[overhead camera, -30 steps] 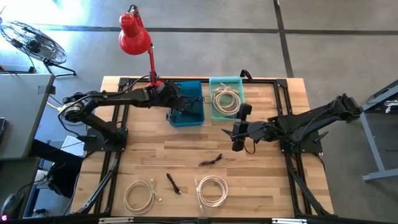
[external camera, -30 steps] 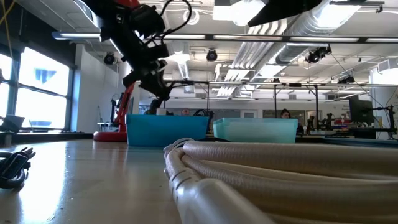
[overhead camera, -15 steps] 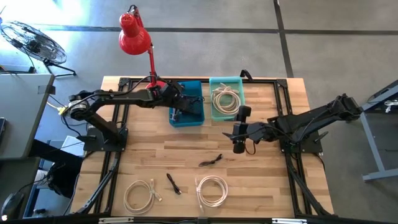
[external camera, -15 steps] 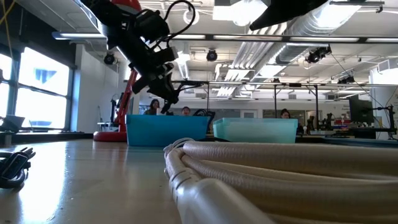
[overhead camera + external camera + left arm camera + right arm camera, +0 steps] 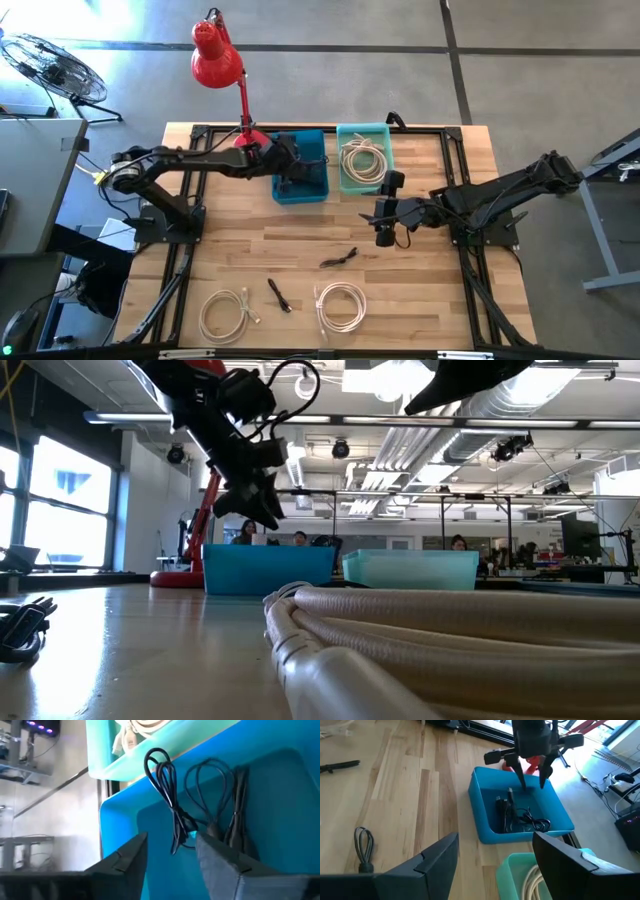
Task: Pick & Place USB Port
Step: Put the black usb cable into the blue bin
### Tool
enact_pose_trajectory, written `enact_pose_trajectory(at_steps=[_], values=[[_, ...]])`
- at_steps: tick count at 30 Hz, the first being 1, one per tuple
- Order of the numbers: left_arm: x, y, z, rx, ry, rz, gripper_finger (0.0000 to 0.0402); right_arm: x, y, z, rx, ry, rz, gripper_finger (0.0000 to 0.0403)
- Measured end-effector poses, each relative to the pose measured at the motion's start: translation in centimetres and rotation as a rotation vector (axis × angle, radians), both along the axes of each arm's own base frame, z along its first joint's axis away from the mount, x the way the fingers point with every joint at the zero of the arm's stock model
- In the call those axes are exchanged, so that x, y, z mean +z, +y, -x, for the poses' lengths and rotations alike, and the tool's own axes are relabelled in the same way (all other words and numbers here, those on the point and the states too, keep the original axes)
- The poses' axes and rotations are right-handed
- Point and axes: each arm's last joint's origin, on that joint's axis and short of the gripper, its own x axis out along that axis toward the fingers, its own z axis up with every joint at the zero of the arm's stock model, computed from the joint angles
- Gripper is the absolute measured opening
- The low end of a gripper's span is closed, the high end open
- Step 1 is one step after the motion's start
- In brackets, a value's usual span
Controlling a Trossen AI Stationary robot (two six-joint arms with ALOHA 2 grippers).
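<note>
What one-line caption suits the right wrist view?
Left gripper open above the blue bin holding black cables.

Grey concrete floor (image 5: 520, 25), red desk lamp (image 5: 215, 55), fan (image 5: 50, 65)

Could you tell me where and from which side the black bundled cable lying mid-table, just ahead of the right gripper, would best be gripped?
I would grip the black bundled cable across its narrow middle, coming straight down from above. It lies flat on the bare wooden table as a long thin bundle, with clear wood on every side, so the fingers of the open right gripper should straddle it crosswise rather than pinch its ends.
</note>
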Motion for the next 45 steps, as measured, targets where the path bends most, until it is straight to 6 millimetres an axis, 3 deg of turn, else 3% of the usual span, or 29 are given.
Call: enact_pose_trajectory(at_steps=[6,12,16,22,26,33,37,41,45], values=[[0.6,-1.3,0.1,0.027,0.078,-0.132,0.0197,0.0,0.0,0.0,-0.007,0.002,0.006,0.0247],[4.2,-4.8,0.7,0.059,0.183,-0.218,0.02,-0.3,-0.2,0.3,-0.043,0.038,0.043,0.0247],[7.4,-8.0,1.8,-0.019,0.258,-0.069,0.02,-0.3,-0.3,0.3,-0.044,0.043,0.044,0.0247],[10.6,-12.2,3.8,-0.168,0.363,0.362,0.02,-0.4,-0.3,0.3,-0.036,0.048,0.05,0.0247],[10.6,-14.5,4.3,-0.27,0.404,0.457,0.02,-0.4,-0.2,0.3,-0.033,0.049,0.047,0.0247],[10.1,-18.4,4.6,-0.459,0.467,0.356,0.02,-0.4,-0.2,0.3,-0.029,0.041,0.006,0.0247],[9.9,-19.5,4.6,-0.45,0.47,0.229,0.02,-0.4,-0.1,0.2,-0.004,0.037,-0.037,0.0247],[9.6,-20.7,4.8,-0.43,0.461,0.236,0.02,-0.3,0.0,0.1,0.012,0.02,-0.062,0.0247],[8.2,-22.7,4.4,-0.571,0.457,0.268,0.02,-0.2,0.2,0.0,0.031,0.007,-0.096,0.0247]])
